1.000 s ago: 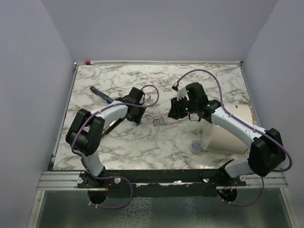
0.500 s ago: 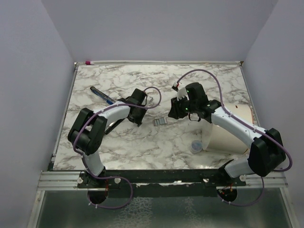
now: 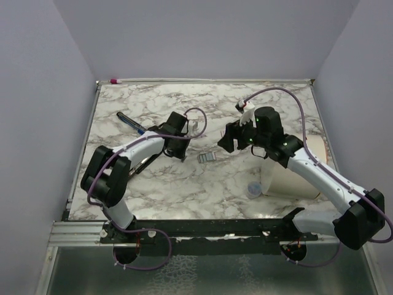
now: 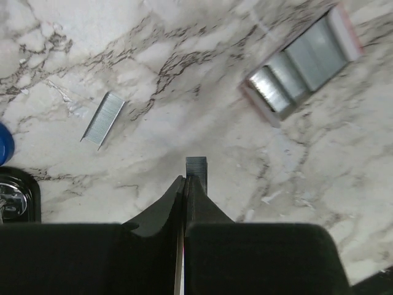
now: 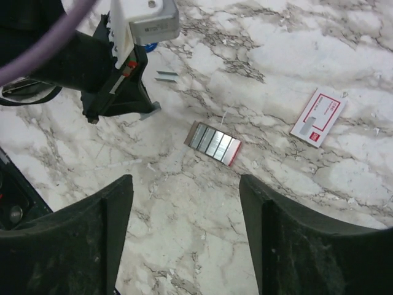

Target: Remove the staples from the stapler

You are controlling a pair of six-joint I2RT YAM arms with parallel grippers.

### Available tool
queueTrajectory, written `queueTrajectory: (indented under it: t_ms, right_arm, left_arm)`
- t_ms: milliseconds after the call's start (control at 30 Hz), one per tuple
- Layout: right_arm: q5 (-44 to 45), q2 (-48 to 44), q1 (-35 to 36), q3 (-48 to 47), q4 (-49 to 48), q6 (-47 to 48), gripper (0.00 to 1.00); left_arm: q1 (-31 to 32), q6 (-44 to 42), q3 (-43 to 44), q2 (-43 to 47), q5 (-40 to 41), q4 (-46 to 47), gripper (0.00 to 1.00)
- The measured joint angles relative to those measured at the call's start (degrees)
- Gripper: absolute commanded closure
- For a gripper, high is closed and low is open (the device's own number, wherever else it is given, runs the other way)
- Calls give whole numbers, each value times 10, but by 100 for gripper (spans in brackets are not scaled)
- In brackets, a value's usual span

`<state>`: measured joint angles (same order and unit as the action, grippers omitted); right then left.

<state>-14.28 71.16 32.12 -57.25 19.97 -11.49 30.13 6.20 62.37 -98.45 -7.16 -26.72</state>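
The stapler [image 3: 145,162] lies on the table [image 3: 202,184] at the near side of the left forearm, well apart from both grippers; it reads as a small dark metal body with a silvery glint, too small for more detail. Nothing holds it, so I judge the work has passed on to the freed staples.

The left gripper [image 4: 186,179] has just clenched from a narrow gap to fully shut; a short strip [image 4: 197,167], dull grey and ridged, sits at its very tips and looks nipped there. 1 loose strip [image 4: 102,120] lies flat on the table near it, a bright, finely ribbed, slim bar.

The right gripper [image 5: 184,184] has just sprung wide and drawn back toward its own side; it is released, with nothing between its 2 fingers. Below it sits the staple box [image 5: 213,142], a shallow card tray with pink edges and shiny rows inside; a white card [image 5: 318,117] with red print lies beyond that; the pen [image 3: 129,120] rests on the far side of the left arm. The marble top looks smooth and hard, so thin strips will likely be awkward to lift.
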Motion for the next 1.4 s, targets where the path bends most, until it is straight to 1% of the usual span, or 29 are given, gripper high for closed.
queueTrajectory:
  t_ms: [67, 133, 200, 233, 333, 467, 500, 667, 767, 833, 1033, 1300, 1400]
  right_arm:
    - [-12, -11, 0, 0, -9, -10, 22]
    - [-47, -13, 0, 0, -17, -27, 22]
    - [-62, -13, 0, 1, -24, -36, 22]
    - [-87, -15, 0, 7, -38, -51, 22]
    - [-139, -24, 0, 29, -80, -98, 23]
    - [-218, -37, 0, 71, -183, -191, 24]
    - [-236, -38, 0, 78, -210, -217, 24]
    - [-294, -38, 0, 89, -321, -313, 26]
    - [-311, -40, 0, 89, -374, -360, 28]
    - [-318, -42, 0, 89, -403, -384, 31]
    - [-330, -42, -9, 89, -461, -450, 37]
    - [-339, -30, -21, 64, -505, -499, 39]
    - [-346, -22, -21, 50, -519, -509, 46]
  left_arm:
    - [0, 15, 0, 31, -21, 0, 100]
    - [0, 37, 3, 73, -47, 3, 100]
    - [-1, 64, 10, 123, -80, 21, 100]
    - [-1, 75, 11, 140, -92, 31, 100]
    - [-1, 126, 13, 203, -142, 86, 100]
    - [-4, 219, 9, 254, -212, 178, 100]
    - [-5, 226, 5, 266, -218, 213, 100]
    - [-6, 345, -40, 299, -278, 367, 100]
    - [-7, 396, -63, 309, -298, 431, 100]
    - [-8, 424, -75, 316, -307, 463, 100]
    - [-8, 470, -82, 343, -321, 528, 100]
    - [-8, 500, -86, 347, -332, 567, 100]
    - [-8, 503, -89, 347, -335, 568, 100]
